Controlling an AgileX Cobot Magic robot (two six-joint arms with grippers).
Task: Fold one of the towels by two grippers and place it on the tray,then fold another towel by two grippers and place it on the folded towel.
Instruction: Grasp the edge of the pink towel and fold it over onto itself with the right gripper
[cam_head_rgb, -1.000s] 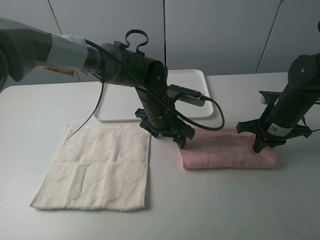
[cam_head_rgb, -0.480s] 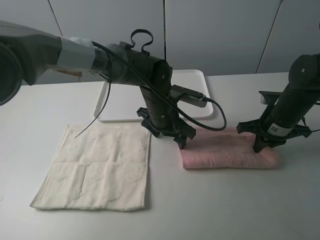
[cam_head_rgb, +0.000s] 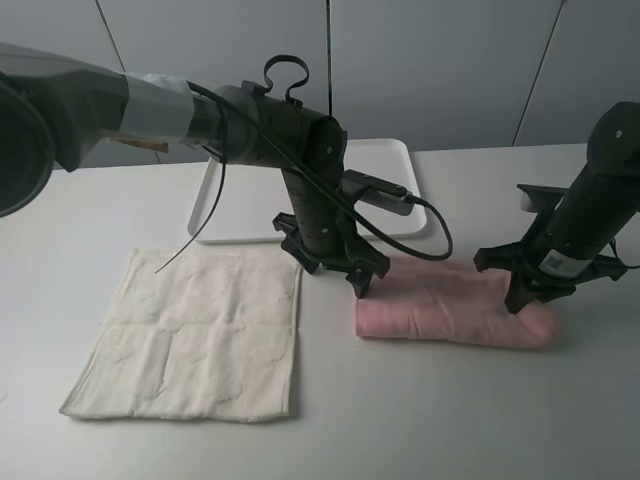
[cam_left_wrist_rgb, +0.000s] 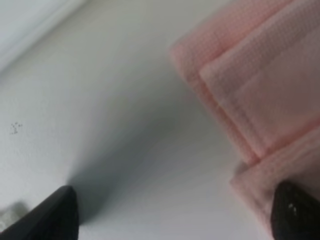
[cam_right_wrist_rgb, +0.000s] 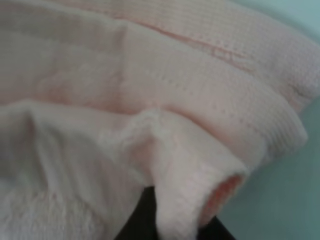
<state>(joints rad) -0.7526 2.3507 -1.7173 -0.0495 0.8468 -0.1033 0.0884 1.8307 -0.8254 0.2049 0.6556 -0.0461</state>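
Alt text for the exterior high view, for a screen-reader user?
A pink towel, folded into a long strip, lies on a white table, with the left gripper open at its left end and the right gripper shut on its right end. A cream towel lies flat to the left; a white tray sits behind.
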